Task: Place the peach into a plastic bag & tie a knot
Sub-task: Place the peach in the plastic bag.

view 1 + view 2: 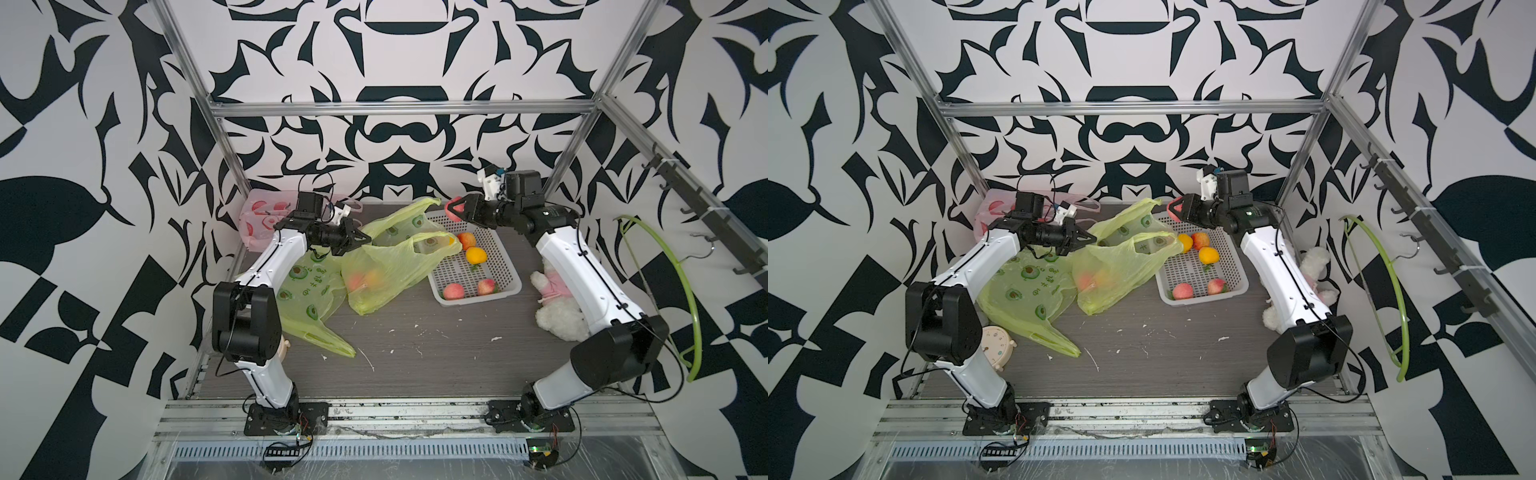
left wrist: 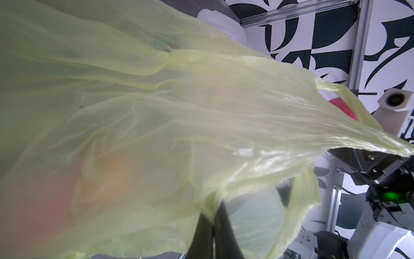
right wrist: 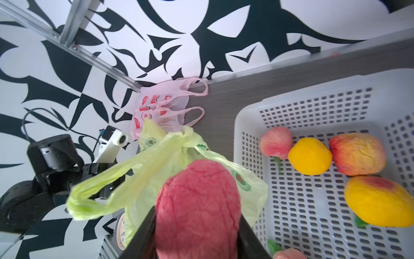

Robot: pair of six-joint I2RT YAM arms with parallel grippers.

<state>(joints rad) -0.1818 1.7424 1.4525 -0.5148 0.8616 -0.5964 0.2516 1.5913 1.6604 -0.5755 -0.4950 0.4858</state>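
Peach (image 3: 197, 201) clamped in my right claw (image 1: 455, 211), over basket (image 1: 478, 299) at eleven o'clock; my left claw (image 1: 365, 240) pinched shut on bag (image 1: 390, 266) rim.

1. We see the peach (image 1: 454, 209) (image 3: 197, 208), deep pink-red with a veined skin. It is pinched in the right gripper (image 1: 451, 211) and lifted off the table at the far middle.
2. We see the plastic bag (image 1: 386, 270) (image 2: 156, 112), thin translucent yellow-green with avocado prints, crumpled left of centre. Its left rim is clamped by the left gripper (image 1: 360, 241), its far handle reaches up just beside the peach, and two orange-pink fruits (image 1: 363, 280) show through it.
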